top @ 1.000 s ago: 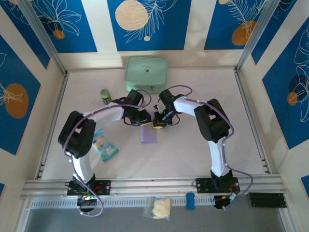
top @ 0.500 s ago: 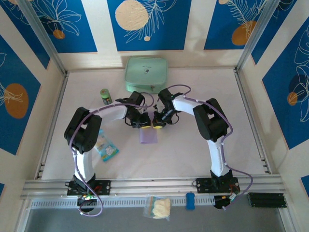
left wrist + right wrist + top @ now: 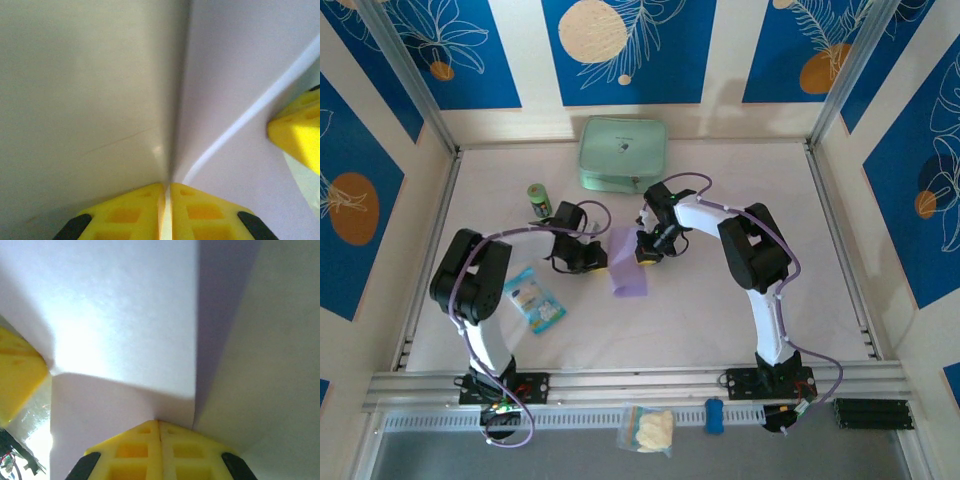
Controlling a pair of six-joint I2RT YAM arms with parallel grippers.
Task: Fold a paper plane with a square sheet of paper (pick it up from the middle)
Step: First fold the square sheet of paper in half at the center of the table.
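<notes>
One paper sheet (image 3: pixel 629 272), one pouch (image 3: pixel 623 153), one snack packet (image 3: pixel 537 300), one green can (image 3: pixel 538 199)

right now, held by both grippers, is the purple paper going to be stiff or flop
Probably floppy: the square sheet of paper bends in a curve between the shut left gripper and right gripper. Likely very light, as its curved edge looks thin. Pulling apart could tear it.

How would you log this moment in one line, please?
left gripper: shut on paper | right gripper: shut on paper | paper: partly lifted between them
</notes>
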